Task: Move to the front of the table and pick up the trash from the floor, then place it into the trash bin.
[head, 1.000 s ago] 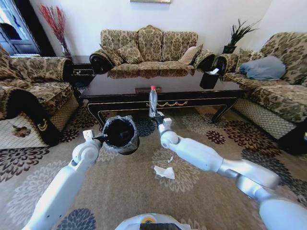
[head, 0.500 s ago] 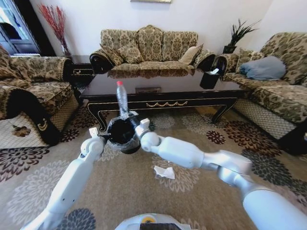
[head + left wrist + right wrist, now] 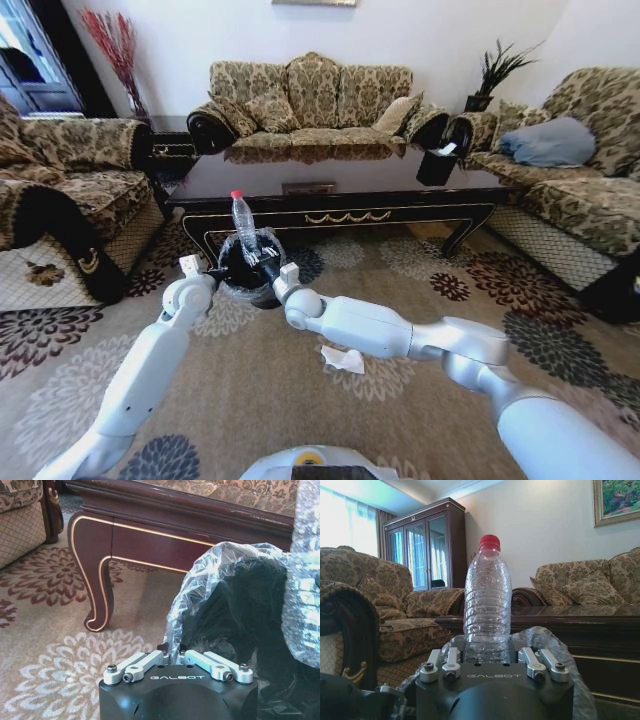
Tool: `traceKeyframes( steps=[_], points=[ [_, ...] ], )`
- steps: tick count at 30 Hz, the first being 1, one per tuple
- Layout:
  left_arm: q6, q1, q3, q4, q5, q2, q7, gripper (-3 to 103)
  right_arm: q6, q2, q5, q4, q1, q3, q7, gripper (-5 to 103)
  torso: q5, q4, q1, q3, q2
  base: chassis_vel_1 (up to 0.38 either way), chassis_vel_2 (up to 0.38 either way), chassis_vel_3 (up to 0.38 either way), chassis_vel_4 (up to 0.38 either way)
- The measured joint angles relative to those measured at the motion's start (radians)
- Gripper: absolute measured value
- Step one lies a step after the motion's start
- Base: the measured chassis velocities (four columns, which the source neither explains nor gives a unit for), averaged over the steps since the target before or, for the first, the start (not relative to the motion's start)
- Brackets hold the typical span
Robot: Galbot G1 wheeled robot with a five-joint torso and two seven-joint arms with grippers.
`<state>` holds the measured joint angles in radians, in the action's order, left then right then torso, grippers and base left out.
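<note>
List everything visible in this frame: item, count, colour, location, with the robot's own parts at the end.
Bottle: one, clear with red cap, upright over the bin.
Trash bin: one, black with clear bag liner, on the carpet in front of the table.
Crumpled paper: one, white, on the carpet beneath the right arm.
Table: one, dark glossy wood with gold trim, behind the bin.
Sofas: three, floral beige-brown, around the table.
Tissue box: one, dark, on the table's right end.
Carpet: beige with flower medallions.
Left gripper: shut on the bin's rim.
Right gripper: opening at the bottle's base.
</note>
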<state>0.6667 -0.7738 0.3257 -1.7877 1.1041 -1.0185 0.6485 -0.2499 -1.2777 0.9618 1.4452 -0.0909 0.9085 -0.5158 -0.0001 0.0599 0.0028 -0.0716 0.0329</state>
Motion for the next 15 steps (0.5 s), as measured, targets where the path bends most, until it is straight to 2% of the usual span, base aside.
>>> traceKeyframes(
  steps=[2,4,7,10,14,15],
  points=[
    [0.000,0.002,0.002,0.000,0.000,0.004,0.000,2,0.003,0.010,-0.002,0.007,0.000,0.002,-0.005,56,0.0001,0.0000,0.000,0.000,0.000,0.000,0.000,0.000,0.000],
    [0.000,0.003,0.002,0.000,0.000,0.006,0.000,2,0.004,0.014,-0.003,0.010,0.000,0.002,-0.007,56,0.0001,0.0001,0.000,0.000,0.000,0.000,0.000,0.000,0.000],
    [0.000,0.003,0.002,-0.001,0.000,0.009,0.000,2,0.006,0.021,-0.003,0.019,-0.001,0.002,-0.013,73,0.0001,0.0001,0.000,0.000,0.000,0.000,0.000,0.000,0.000],
    [0.001,0.002,0.002,-0.002,0.000,0.009,0.000,2,0.006,0.025,-0.003,0.023,-0.001,0.000,-0.014,78,0.0001,0.0000,0.000,0.000,0.000,0.000,0.000,0.000,0.000],
    [0.001,-0.001,0.003,-0.005,0.000,0.012,0.001,2,0.006,0.031,-0.004,0.032,0.006,-0.015,-0.017,97,0.0001,0.0000,0.000,0.000,0.000,0.000,0.000,0.000,0.000],
    [0.001,-0.001,0.003,-0.005,0.000,0.012,0.001,2,0.006,0.031,-0.004,0.032,0.006,-0.015,-0.017,97,0.0001,0.0000,0.000,0.000,0.000,0.000,0.000,0.000,0.000]
  ],
)
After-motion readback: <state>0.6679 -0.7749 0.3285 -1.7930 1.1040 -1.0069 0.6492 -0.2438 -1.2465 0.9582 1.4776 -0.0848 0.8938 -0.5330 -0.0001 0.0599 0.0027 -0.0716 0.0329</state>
